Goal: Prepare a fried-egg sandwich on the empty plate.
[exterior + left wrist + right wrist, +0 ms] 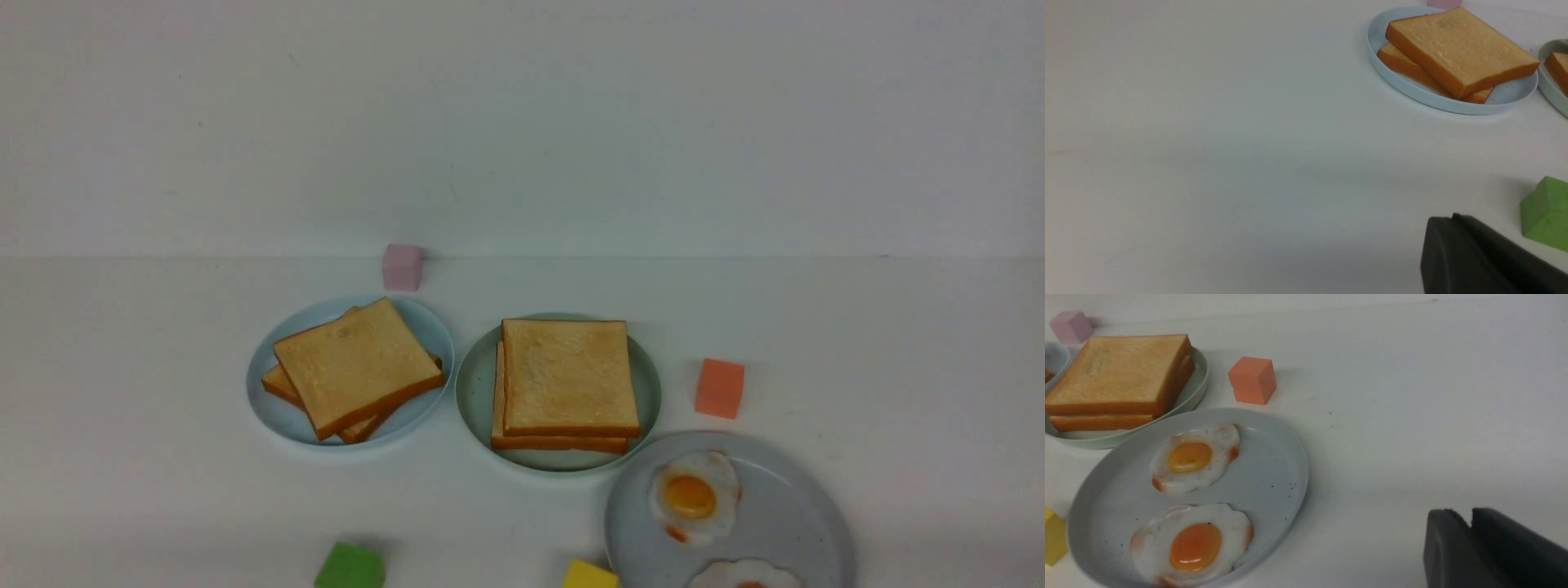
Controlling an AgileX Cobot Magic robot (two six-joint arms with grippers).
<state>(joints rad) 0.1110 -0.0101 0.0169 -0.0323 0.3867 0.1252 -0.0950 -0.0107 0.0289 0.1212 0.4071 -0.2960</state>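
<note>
The sandwich (567,376) is two square golden toast slices stacked squarely on the mint-green plate (473,400) at the table's middle; I see no egg between them. It also shows in the right wrist view (1114,371) on the same plate (1198,386). Neither gripper shows in the front view. My left gripper (1453,217) is shut and empty over bare table, well short of the plates. My right gripper (1468,514) is part open and empty, off to the side of the grey plate.
A pale blue plate (269,408) holds a skewed toast pile (355,367). A grey plate (784,523) at front right holds two fried eggs (694,496) (747,576). Blocks lie around: pink (402,267), orange (719,388), green (350,566), yellow (589,575).
</note>
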